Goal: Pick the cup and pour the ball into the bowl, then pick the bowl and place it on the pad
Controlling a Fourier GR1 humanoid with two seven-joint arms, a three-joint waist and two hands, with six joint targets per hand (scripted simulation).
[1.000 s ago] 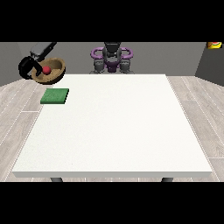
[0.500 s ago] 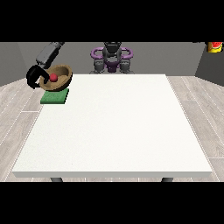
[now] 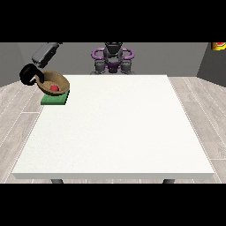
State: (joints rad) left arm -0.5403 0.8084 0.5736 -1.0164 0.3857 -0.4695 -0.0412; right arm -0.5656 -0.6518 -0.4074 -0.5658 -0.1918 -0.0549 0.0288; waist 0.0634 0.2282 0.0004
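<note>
Bowl (image 3: 54,84): brown, tilted, over the green pad (image 3: 54,99) at the table's (image 3: 114,128) far corner at the view's left; I cannot tell whether it touches the pad. Ball (image 3: 54,88): red, inside the bowl. Hand at the view's left (image 3: 30,74): black, at the bowl's outer rim (I cannot tell how its fingers lie). Robot (image 3: 113,57): behind the far edge.

tilted bowl (image 3: 56,82) with ball (image 3: 54,88) over pad (image 3: 55,99)
</note>
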